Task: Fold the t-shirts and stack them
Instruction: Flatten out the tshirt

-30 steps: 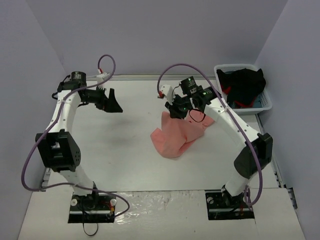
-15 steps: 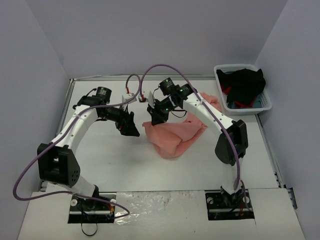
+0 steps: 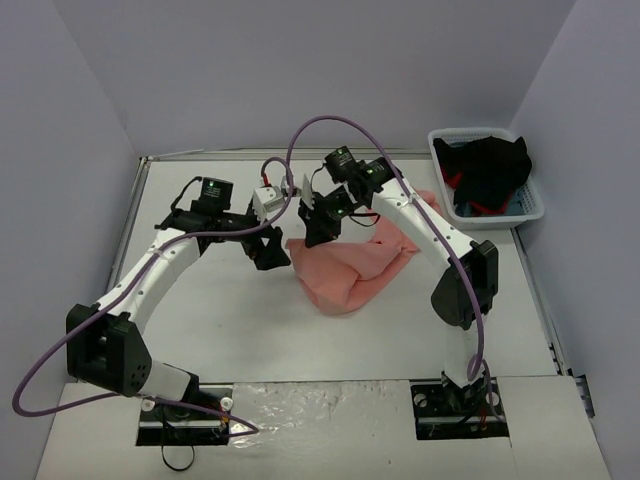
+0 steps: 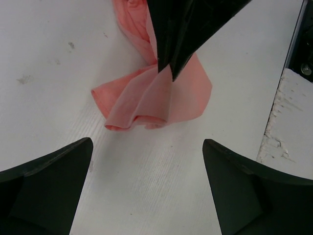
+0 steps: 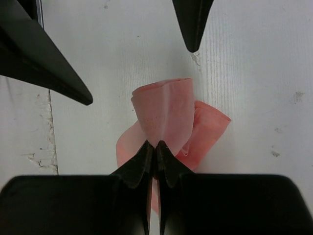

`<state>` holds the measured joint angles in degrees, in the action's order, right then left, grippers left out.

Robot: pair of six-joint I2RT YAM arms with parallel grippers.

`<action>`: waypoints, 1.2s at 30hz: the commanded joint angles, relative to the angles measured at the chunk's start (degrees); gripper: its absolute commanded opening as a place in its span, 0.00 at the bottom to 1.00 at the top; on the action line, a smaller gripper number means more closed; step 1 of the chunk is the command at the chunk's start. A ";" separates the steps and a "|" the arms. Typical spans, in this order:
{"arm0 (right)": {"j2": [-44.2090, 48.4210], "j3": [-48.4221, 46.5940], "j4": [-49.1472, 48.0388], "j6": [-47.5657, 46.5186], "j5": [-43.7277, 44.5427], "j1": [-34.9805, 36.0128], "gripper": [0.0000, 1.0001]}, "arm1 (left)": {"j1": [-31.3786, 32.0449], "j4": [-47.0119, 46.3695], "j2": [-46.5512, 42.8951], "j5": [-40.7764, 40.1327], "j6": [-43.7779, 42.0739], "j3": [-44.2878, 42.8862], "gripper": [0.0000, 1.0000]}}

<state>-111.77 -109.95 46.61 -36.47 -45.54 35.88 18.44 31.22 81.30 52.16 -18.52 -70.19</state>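
A salmon-pink t-shirt (image 3: 352,270) lies crumpled in the middle of the table, partly under my right arm. My right gripper (image 3: 318,230) is shut on a fold of its cloth and holds that edge lifted at the shirt's left side. The right wrist view shows the jaws (image 5: 155,146) pinched together on the pink fold (image 5: 166,105). My left gripper (image 3: 272,252) is open and empty, just left of the shirt and close to the right gripper. In the left wrist view its fingers (image 4: 49,171) stand wide apart over bare table, with the shirt (image 4: 151,100) ahead of them.
A white basket (image 3: 531,207) with dark clothes (image 3: 488,168) stands at the back right corner. The table (image 3: 220,310) is white, with walls on three sides. The two grippers are very close together, and purple cables loop above both arms.
My left gripper has swung right and toward my base, to the shirt's left edge. My right gripper has carried its pinched fold of cloth leftward across the shirt.
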 commanded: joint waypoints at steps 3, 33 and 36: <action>2.43 -2.02 4.10 -2.90 -4.47 0.86 0.00 | 1.34 -8.10 -2.63 -3.03 2.17 1.99 0.95; 1.73 -3.34 7.88 -5.81 -7.20 -0.19 0.00 | 3.01 -18.22 5.36 9.45 14.48 -1.17 0.20; 1.90 -2.99 7.88 -5.89 -6.58 -0.19 0.00 | 3.01 -16.64 5.54 9.45 12.73 -1.61 0.03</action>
<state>-111.74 -112.01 51.86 -39.11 -49.52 33.08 20.56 16.40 86.59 61.28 -7.03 -68.16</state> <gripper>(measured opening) 0.008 0.055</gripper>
